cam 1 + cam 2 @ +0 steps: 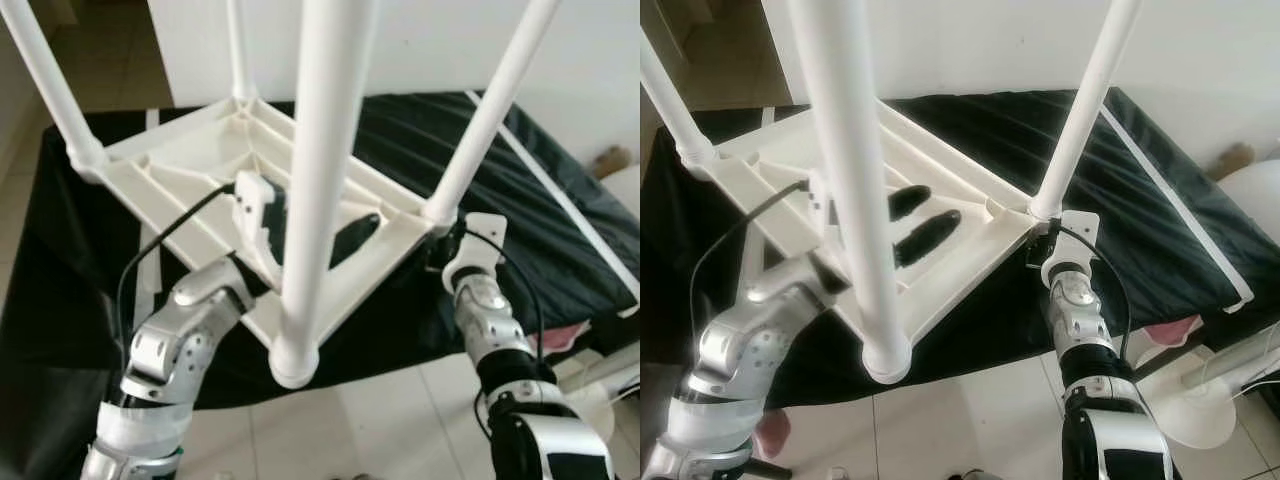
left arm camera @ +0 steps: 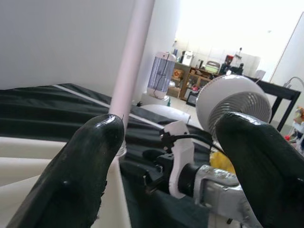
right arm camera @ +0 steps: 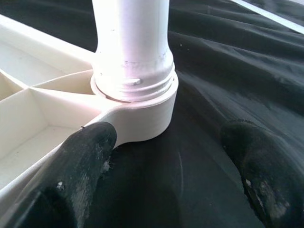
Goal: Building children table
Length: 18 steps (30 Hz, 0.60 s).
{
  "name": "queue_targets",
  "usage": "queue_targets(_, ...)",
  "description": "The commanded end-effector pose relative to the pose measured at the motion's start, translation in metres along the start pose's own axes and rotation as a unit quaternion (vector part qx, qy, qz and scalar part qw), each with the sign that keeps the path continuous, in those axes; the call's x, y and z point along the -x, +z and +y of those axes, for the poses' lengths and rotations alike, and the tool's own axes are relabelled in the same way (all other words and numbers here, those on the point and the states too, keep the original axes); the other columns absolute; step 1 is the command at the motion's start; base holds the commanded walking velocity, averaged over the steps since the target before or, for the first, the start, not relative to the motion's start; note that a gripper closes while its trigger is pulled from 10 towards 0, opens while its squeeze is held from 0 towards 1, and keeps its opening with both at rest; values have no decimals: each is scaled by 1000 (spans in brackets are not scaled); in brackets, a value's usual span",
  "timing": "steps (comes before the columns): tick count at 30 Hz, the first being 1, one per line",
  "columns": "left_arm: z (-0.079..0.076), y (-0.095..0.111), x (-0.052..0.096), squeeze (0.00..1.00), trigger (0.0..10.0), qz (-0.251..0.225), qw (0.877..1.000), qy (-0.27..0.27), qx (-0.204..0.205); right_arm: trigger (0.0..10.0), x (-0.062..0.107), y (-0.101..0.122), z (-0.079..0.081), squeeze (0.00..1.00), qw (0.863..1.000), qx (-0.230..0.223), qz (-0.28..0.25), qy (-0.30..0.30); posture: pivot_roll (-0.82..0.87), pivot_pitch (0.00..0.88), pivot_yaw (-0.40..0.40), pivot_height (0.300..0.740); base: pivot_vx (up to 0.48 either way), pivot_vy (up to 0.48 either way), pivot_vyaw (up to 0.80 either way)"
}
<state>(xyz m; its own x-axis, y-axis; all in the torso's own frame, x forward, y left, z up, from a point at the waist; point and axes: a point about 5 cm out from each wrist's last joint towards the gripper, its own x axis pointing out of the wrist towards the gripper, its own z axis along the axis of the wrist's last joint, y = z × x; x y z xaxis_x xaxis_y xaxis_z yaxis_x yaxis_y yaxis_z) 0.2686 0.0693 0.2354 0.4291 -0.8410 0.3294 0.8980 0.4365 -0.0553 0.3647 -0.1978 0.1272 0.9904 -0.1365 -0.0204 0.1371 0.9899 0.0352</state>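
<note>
The white ribbed plastic children's tabletop is laid upside down on a surface draped in black cloth, with four white tubular legs pointing upward. The nearest leg is seated in the near corner socket, and the leg at the right corner stands just above the right gripper.

The left gripper is reached in over the ribbed underside, just behind the nearest leg. Its two black fingers are spread apart and nothing is held between them. The right gripper is positioned at the right corner socket; its fingers are held wide, one beside the socket's edge and the other over the cloth, and nothing is gripped.

The step in hand is judged to be the seating or checking of the right corner leg. The tabletop should be steadied from inside the ribs while the socket is approached squarely, so that the leg is not levered sideways. The fingers should be closed on the socket collar rather than on loose cloth.

In the right wrist view, thread rings and a small lug are shown at the leg's base, which suggests the leg is not fully screwed home; this is not resolved in the eye views. In the left wrist view, a white round fan and distant shelving are shown beyond the table.
</note>
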Motion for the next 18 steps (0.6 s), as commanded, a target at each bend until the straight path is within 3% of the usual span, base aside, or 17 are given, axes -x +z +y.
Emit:
queue_targets(1, -11, -3, -6, 0, 10000, 0, 1000, -20, 15, 10000, -1, 0, 5, 0, 999, -5, -10, 32, 32, 89, -34, 740, 0, 0, 0)
queue_targets(5, -22, -7, -10, 0, 10000, -3, 999, -35, 30, 10000, 1, -1, 3, 0, 998, -13, -21, 53, 15, 95, -21, 740, 0, 0, 0)
queue_targets(10, -27, -8, -14, 0, 10000, -6, 997, -51, 50, 10000, 5, -5, 13, 0, 993, -12, -24, 111, 6, 99, -13, 740, 0, 0, 0)
queue_targets(12, -36, -10, -19, 0, 10000, -1, 995, -76, 57, 10000, 8, -8, 24, 0, 987, -3, -18, 161, 0, 103, -9, 740, 0, 0, 0)
queue_targets(18, -45, -9, -25, 0, 10000, -5, 994, -92, 66, 10000, 11, -17, 30, 0, 978, 14, 2, 210, 5, 104, -5, 740, 0, 0, 0)
